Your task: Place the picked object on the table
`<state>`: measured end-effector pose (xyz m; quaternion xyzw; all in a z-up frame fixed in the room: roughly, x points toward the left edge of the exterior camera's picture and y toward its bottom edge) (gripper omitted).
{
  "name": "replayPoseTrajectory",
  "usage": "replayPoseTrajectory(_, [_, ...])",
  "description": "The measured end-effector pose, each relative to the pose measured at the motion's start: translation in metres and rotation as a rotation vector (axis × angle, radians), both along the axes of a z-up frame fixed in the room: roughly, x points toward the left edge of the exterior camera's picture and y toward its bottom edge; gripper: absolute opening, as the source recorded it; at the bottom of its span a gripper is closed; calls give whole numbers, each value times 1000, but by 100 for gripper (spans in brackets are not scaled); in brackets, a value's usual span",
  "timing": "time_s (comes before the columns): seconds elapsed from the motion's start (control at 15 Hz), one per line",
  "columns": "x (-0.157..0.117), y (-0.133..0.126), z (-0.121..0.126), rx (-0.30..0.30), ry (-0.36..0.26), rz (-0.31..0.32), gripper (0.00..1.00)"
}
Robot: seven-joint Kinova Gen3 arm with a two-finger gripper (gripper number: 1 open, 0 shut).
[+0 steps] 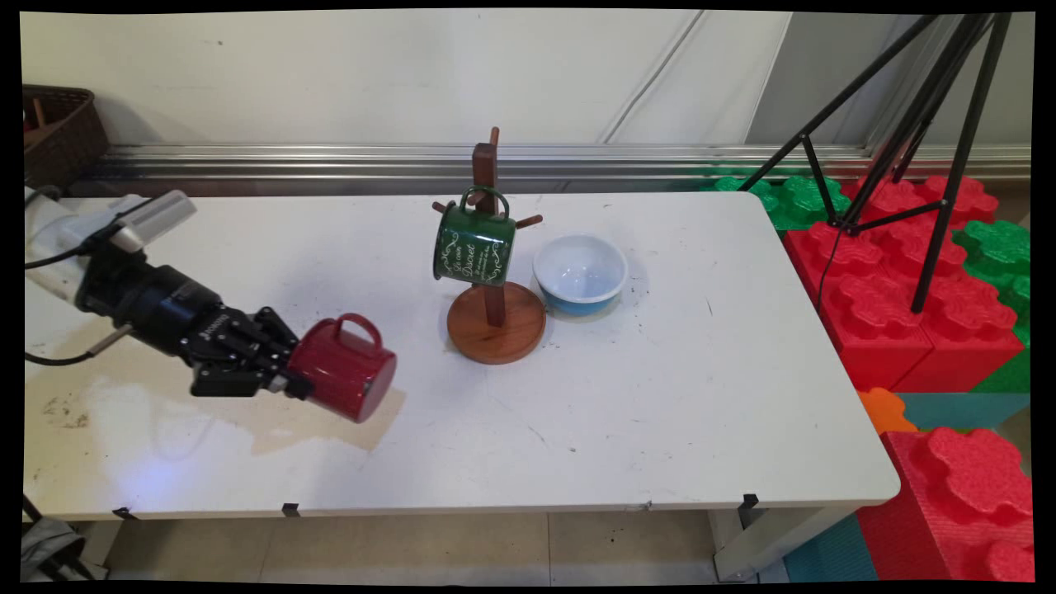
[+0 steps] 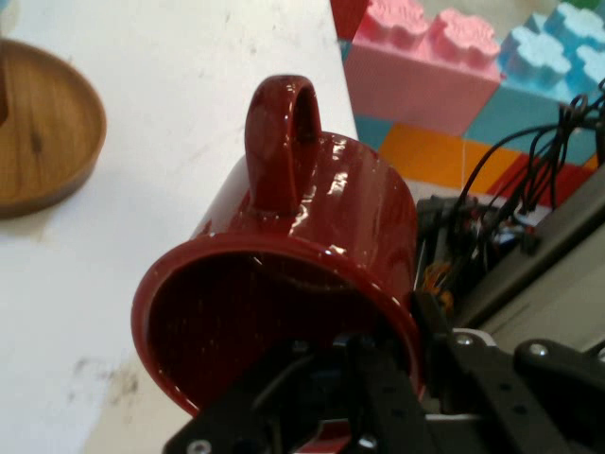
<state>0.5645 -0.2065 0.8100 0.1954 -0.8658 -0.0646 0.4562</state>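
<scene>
Left of frame, the gripper [image 1: 285, 378] pinches the red mug [image 1: 345, 369] by its rim; keep it steady, handle up.

The arm reaches in low from the left, slanting down over the table. Its black gripper [image 1: 285, 375] points right, fingers clamped on the rim of a red mug [image 1: 345, 369], one inside, one outside.

Glossy red mug [image 1: 346, 367]; green mug [image 1: 473, 246], white scrollwork, perhaps lettering.
</scene>
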Motion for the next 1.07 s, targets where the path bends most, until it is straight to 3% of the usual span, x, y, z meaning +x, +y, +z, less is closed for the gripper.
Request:
replayPoseTrajectory(0.67, [45, 10, 14, -73, -165, -28, 0])
replayPoseTrajectory(1.07, [59, 7, 23, -172, -296, -86, 0])
